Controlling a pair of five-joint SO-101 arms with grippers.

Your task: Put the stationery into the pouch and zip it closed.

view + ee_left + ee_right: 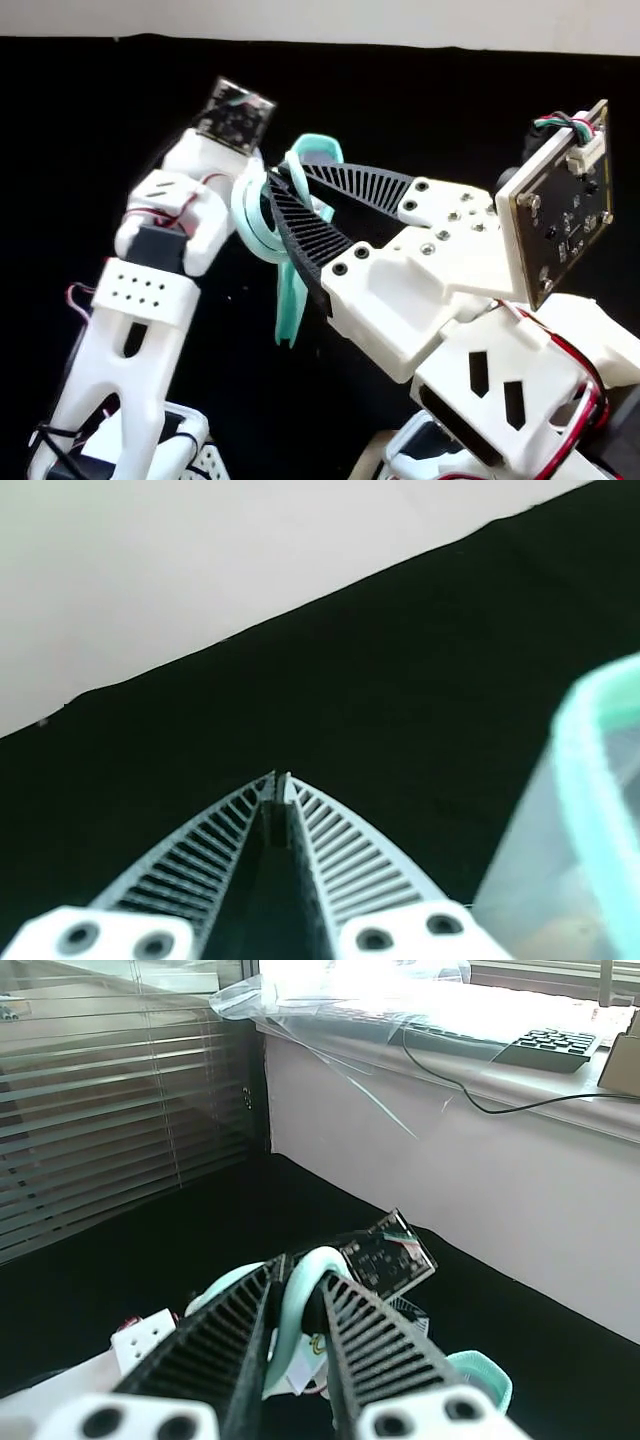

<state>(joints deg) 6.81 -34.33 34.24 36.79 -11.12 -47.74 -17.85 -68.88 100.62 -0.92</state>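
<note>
The pouch (252, 218), clear with a mint-green rim, hangs above the black table between the two arms. My right gripper (285, 178) comes in from the right, its black ribbed fingers shut on the green rim. In the right wrist view the rim (298, 1305) curls up between the fingers of the right gripper (300, 1272). My left gripper (279, 777) is shut with nothing between its tips, and the pouch (590, 810) hangs close beside it. What is inside the pouch is too blurred to tell.
The left arm (165, 240) stands at the left, its camera board (235, 112) close to the pouch. Black cloth (100, 120) covers the table up to a white wall (200, 570). Window blinds (110, 1090) and a desk with a keyboard (545, 1048) lie beyond.
</note>
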